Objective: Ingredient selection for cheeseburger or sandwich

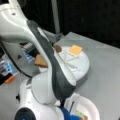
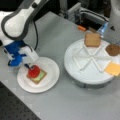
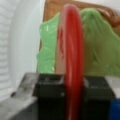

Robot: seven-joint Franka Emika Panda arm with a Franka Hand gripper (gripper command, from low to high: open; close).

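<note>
The red disc (image 3: 71,62) stands on edge, pinched in the gripper (image 2: 29,68), over the green leaf (image 3: 100,42) and toast (image 2: 37,77) on the white plate (image 2: 51,82). The arm (image 1: 47,57) hides about a third of a front view; bare table (image 2: 50,40) surrounds the plate.

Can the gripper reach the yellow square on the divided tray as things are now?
Probably not yet: the gripper is shut on the red disc over the small plate. The yellow square itself lies uncovered on the divided tray.
</note>
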